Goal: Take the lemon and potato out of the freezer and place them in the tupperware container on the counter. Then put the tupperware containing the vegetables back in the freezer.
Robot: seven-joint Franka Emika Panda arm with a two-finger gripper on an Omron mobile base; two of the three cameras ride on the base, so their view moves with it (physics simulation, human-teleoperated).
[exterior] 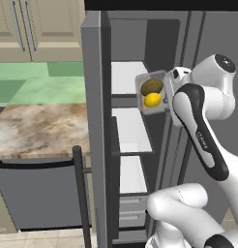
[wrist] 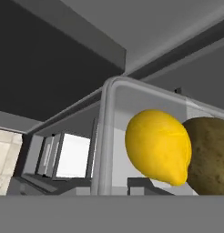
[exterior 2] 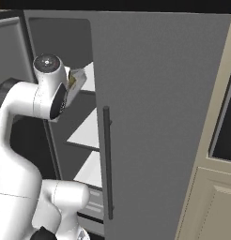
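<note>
Left base view: the gripper (exterior: 168, 92) pinches the tupperware container (exterior: 146, 80) tilted up at the open freezer (exterior: 130, 140), potato (exterior: 152, 86) above lemon (exterior: 153, 100) inside, touching. Right base view: container against the arm, beside a shelf (exterior 2: 87, 132). Hand view: lemon left of potato.

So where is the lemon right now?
The lemon sits in the tupperware beside the potato, held up by the gripper in front of the open freezer's upper shelf, centre-right in the left base view.
</note>
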